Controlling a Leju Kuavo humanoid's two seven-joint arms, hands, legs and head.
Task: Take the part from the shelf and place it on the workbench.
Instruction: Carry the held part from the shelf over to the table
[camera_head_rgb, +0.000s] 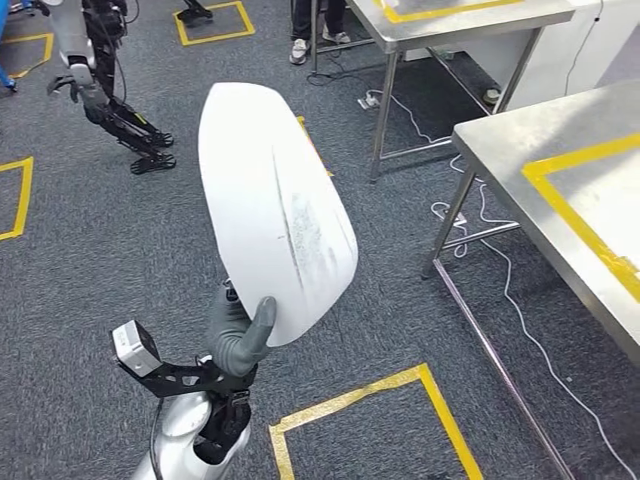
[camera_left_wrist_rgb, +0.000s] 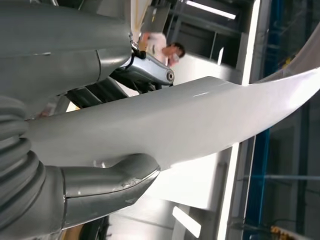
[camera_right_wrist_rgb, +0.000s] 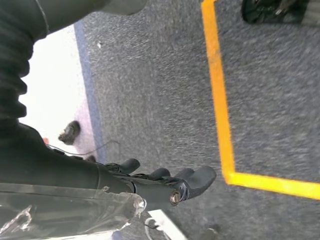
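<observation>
Nearby, steel workbench (camera_head_rgb: 528, 140) on grey carpet (camera_head_rgb: 75, 270)

We stood over a dark grey carpet floor (camera_head_rgb: 90, 260) marked with yellow tape squares (camera_head_rgb: 377, 400). To the right was a steel desk (camera_head_rgb: 513, 150) with yellow tape on its top, and a second steel desk (camera_head_rgb: 453, 25) stood behind it. White cables (camera_head_rgb: 521, 320) trailed across the floor beneath them. A person's shoes (camera_head_rgb: 317, 45) showed beside the far desk.
</observation>
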